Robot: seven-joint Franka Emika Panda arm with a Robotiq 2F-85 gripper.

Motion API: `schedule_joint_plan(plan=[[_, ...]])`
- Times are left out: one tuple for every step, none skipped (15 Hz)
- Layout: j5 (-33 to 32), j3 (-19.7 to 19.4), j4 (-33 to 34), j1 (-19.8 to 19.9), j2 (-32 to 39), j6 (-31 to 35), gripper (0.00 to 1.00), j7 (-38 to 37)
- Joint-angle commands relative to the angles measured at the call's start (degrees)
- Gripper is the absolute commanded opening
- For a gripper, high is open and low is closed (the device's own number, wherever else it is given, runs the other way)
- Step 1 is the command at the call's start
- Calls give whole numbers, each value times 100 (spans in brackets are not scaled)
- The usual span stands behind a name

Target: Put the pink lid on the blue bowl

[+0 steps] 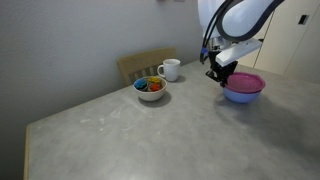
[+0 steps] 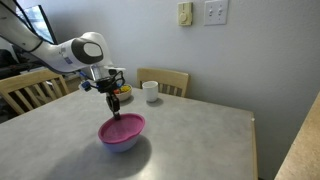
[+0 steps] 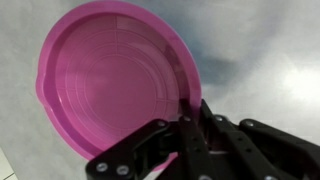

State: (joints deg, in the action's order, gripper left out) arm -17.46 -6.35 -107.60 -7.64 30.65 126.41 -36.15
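Lid (image 3: 115,80) lies flat on bowl (image 1: 243,96), on surface (image 1: 120,130). Wrist view: gripper (image 3: 186,135) sits at lid's 5 o'clock rim, with lid centre toward 10 o'clock from it. Fingers nearly together; cannot tell whether they pinch the rim.

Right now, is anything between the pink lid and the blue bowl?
Nothing visible. The flat round pink plastic lid already lies on the round blue plastic bowl, with the claw gripping its rim.
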Motion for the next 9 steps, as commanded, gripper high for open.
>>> schedule_joint_plan(plan=[[111,50,50,-6,94,-22,3,249],[110,51,37,-18,93,-7,3,244],[109,50,22,-30,82,-4,3,242],[109,49,-4,-42,58,8,3,233],[105,42,-18,-56,48,6,3,206],[111,43,-38,-57,31,14,3,200],[126,45,-58,-59,11,6,3,190],[130,43,-73,-66,2,9,3,170],[131,42,-92,-71,-12,20,3,161]])
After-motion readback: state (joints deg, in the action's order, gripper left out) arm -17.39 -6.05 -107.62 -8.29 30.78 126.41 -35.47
